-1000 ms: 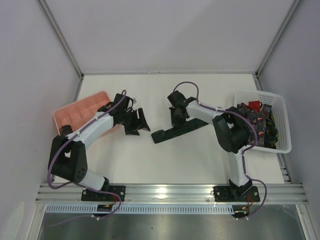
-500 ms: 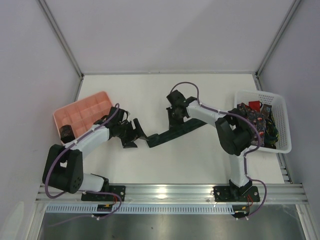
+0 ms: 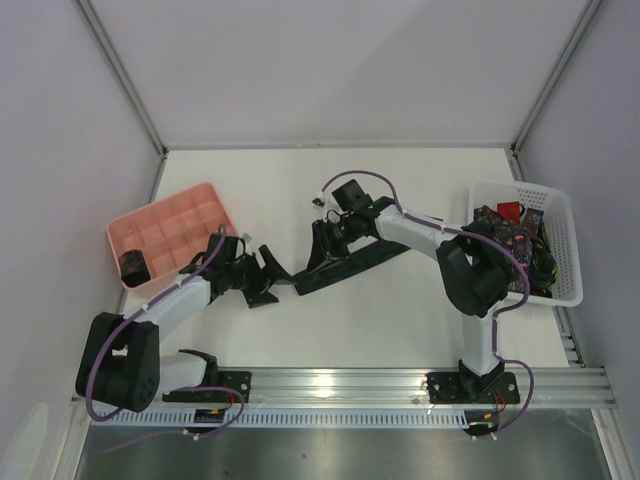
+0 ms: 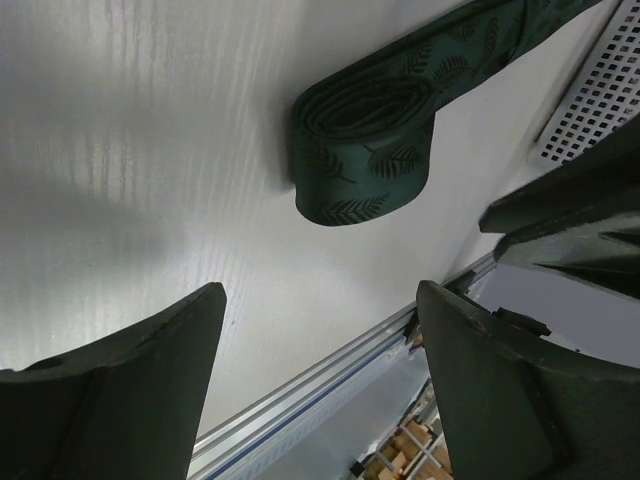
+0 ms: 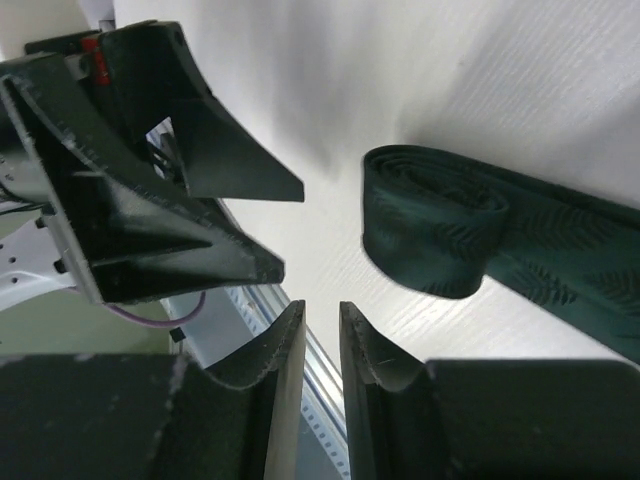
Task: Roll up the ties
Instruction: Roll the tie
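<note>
Now, green tie [image 3: 345, 265]: lying on white table [image 3: 400, 320], coil [image 4: 365, 150] at its seven-o'clock end.
Left gripper [image 4: 320, 300]: fingers [image 4: 130, 380] standing wide, facing coil.
Right gripper [image 5: 322, 310]: fingers [image 5: 270, 350] barely parted, empty.
Technique: gripping coil squarely, keeping layers aligned.

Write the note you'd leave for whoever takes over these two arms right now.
Left hand: wide open, empty, beside the coiled end of the green tie.
Right hand: barely open, empty, just off that coil.
Green tie: only one end rolled, the rest lying flat.
Done: one dark coil in the pink tray.
Left: finish this roll; more ties wait in the white basket.
</note>
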Robot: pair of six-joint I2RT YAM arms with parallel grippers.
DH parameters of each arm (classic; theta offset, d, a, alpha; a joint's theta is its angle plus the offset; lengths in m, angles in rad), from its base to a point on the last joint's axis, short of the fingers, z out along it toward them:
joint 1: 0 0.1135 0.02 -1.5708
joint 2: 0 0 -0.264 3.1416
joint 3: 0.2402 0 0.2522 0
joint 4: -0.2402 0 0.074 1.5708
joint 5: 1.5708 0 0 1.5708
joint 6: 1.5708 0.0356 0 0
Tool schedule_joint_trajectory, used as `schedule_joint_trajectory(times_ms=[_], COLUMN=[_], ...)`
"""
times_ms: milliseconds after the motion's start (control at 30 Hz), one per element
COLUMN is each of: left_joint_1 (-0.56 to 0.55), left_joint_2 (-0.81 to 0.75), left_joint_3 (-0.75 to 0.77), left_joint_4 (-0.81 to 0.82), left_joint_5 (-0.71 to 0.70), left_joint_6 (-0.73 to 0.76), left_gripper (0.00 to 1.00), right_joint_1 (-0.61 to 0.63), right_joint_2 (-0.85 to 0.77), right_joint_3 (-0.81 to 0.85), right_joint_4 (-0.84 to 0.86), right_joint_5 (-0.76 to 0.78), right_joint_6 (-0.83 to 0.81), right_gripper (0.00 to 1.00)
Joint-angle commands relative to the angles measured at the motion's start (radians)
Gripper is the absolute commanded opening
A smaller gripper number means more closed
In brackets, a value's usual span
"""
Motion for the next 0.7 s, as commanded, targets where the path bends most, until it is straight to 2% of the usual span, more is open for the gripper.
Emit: schedule_joint_trajectory(times_ms=[0, 333, 533, 667], left_joint_1=[0.007, 0.007, -0.006, -0.049], left_joint_2=[0.021, 0.050, 0.125, 0.212], left_joint_3=[-0.035, -0.090, -0.056, 0.017], left_joint_4=[0.120, 0.224, 0.275, 0.300], left_joint_5=[0.062, 0.056, 0.050, 0.024], left_joint_6=[-0.065, -0.093, -0.104, -0.078], left_gripper=[0.83, 0.86, 0.88, 0.89], right_joint_1=[-0.009, -0.038, -0.063, -0.075], right_joint_2=[0.060, 0.168, 0.180, 0.185], right_joint_3=[-0.015, 0.001, -0.019, -0.022], right_joint_4=[0.066, 0.084, 0.087, 0.097], right_joint_5=[-0.065, -0.033, -0.028, -0.048], right_joint_6=[0.020, -0.009, -0.024, -0.016], right_gripper=[0.25, 0.24, 0.25, 0.25])
